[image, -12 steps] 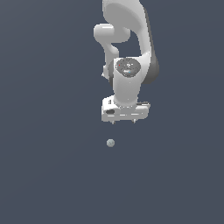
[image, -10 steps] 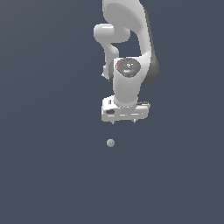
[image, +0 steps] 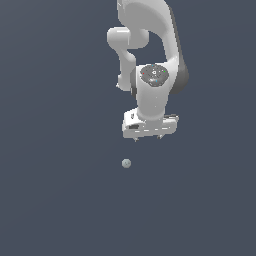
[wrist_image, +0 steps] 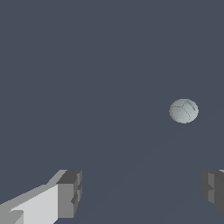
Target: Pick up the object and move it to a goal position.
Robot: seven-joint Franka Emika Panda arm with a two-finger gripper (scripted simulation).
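A: Exterior view first, going from its left across. What do you see?

B: A plain dark grey-blue surface [image: 55, 200] fills the picture. The small pale grey-green ball [image: 126, 163] lies on it just left of centre, alone and uncovered. No container shows in either view, so the ball sits in nothing.

A: And the arm?

B: The white arm [image: 150, 45] comes down from the upper edge. Its tool [image: 148, 138] hangs at about one o'clock from the ball, apart from it, with only two short finger stubs showing under the hand.

A: How does the tool stand?

B: In the wrist view its two grey fingertips [wrist_image: 69, 194] are set wide apart with bare surface between them, gripping nothing. The ball [wrist_image: 183, 110] lies beyond the tips, nearer the other finger [wrist_image: 213, 187], touching neither. Faint crack-like lines mark the ball.
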